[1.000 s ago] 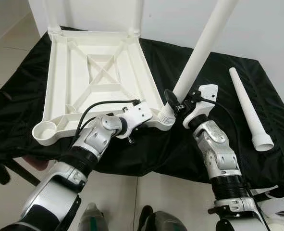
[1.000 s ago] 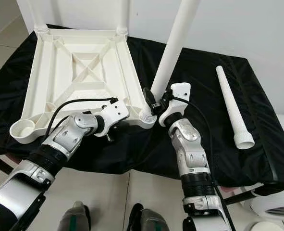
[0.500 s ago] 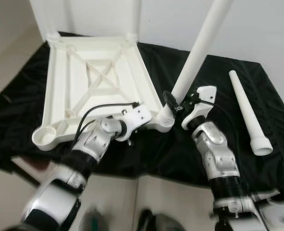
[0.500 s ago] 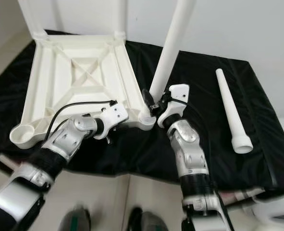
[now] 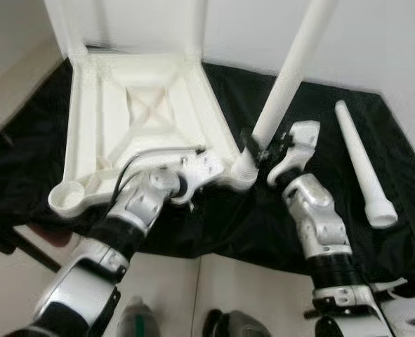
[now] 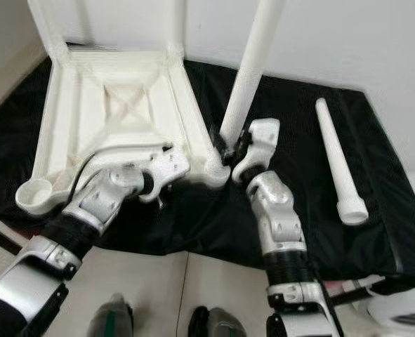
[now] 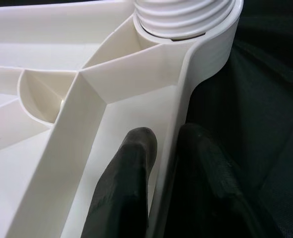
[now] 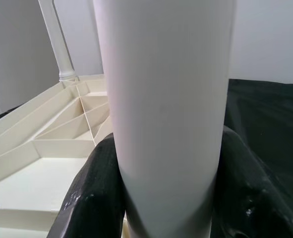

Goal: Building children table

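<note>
Right gripper [image 5: 258,151] pinches the white leg [image 5: 284,84] just above its threaded foot, the leg standing tilted in the near corner socket of the upturned tabletop [image 5: 88,119], whose rim the left gripper [image 7: 166,163] clamps beside it.

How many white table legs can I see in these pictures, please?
4. Two legs stand in the tabletop's far corners, left and right. One stands in the near right corner, held by the right gripper. One lies loose on the black cloth.
</note>
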You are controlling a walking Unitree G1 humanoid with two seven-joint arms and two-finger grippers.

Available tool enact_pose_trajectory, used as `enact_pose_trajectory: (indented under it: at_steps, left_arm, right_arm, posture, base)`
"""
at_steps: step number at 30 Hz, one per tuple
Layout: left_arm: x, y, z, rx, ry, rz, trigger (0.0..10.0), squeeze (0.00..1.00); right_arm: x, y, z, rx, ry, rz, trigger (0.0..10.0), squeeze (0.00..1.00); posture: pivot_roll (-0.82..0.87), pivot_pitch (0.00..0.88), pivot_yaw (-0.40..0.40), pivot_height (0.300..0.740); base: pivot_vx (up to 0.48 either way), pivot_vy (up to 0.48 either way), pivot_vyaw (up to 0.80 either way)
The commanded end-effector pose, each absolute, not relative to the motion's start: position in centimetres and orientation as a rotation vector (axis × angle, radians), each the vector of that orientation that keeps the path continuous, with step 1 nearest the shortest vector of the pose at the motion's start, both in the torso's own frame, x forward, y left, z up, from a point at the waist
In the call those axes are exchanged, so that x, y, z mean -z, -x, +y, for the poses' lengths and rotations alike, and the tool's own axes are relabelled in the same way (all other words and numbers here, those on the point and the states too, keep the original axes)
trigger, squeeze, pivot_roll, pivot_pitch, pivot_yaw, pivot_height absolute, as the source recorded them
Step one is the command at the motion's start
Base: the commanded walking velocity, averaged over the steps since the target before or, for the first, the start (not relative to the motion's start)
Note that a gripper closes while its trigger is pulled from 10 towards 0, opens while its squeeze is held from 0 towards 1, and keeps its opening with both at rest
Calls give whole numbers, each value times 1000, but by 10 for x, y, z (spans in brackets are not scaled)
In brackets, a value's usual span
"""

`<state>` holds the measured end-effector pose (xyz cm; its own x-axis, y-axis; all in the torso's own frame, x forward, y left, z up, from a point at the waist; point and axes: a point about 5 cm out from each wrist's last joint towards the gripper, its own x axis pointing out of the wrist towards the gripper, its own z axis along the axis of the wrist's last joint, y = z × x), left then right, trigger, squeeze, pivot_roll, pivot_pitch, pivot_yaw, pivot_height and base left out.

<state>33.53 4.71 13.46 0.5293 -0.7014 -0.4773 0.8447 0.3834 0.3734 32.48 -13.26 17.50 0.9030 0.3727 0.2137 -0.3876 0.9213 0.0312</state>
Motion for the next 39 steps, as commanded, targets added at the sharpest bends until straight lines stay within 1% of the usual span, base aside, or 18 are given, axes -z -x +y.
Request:
enact_pose_trajectory:
  at_steps: [1,17,39]
  left_arm:
    - [-157,-338,37,973,-661,135,10000,0]
    - [-160,-339,38,966,-618,130,10000,0]
    - [-161,-339,38,975,-614,130,10000,0]
  right_arm:
    - [-159,-324,-128,-402,-81,-129,10000,0]
    - [-159,-324,-128,-399,-83,-132,10000,0]
    - [-159,-325,-128,-398,-81,-135,10000,0]
  posture:
    - [73,43,-94,740]
    - [74,41,-92,740]
    - [76,41,-93,740]
  base:
    - [0,0,0]
    - [0,0,0]
    - [0,0,0]
